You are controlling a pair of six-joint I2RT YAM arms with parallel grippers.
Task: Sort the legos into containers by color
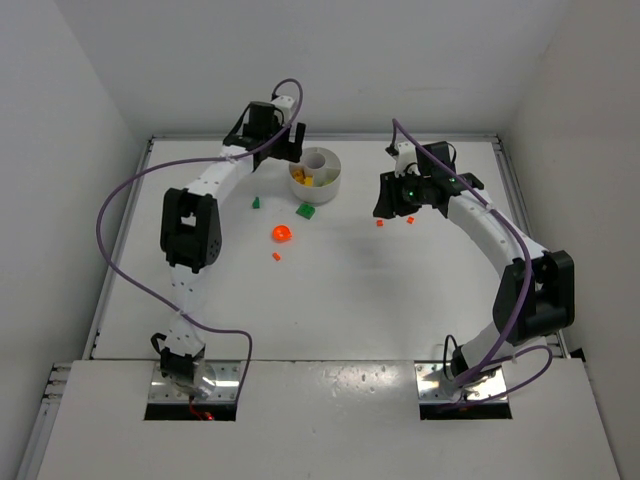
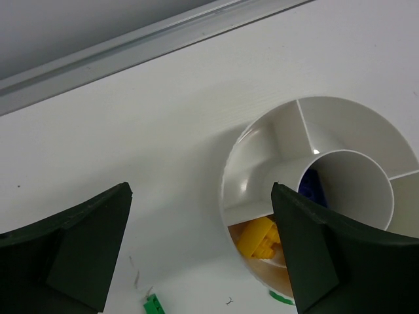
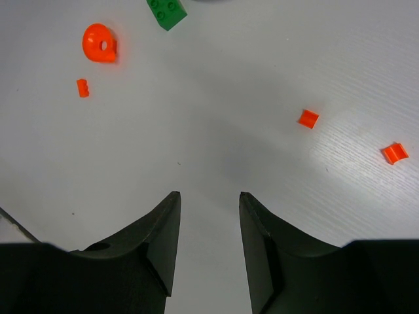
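Note:
The white round dish point(image 1: 335, 170) with its containers stands at the back centre. My left gripper point(image 1: 293, 152) hovers open over its left rim, empty; in the left wrist view this gripper point(image 2: 201, 190) straddles the dish wall point(image 2: 262, 163). Yellow legos point(image 2: 258, 237) lie in one wedge and a dark blue piece point(image 2: 313, 186) in the centre well. On the table lie two green legos point(image 1: 256, 203) point(image 1: 306, 210), an orange-red round piece point(image 1: 281, 233) and a small orange-red bit point(image 1: 276, 257). My right gripper point(image 3: 209, 194) is open and empty above the table, with two orange-red bits point(image 3: 308, 118) point(image 3: 395, 152) ahead on its right.
White walls close in the table on the left, back and right. A metal rail point(image 2: 131, 49) runs along the back edge just behind the dish. Purple cables point(image 1: 120, 200) loop off both arms.

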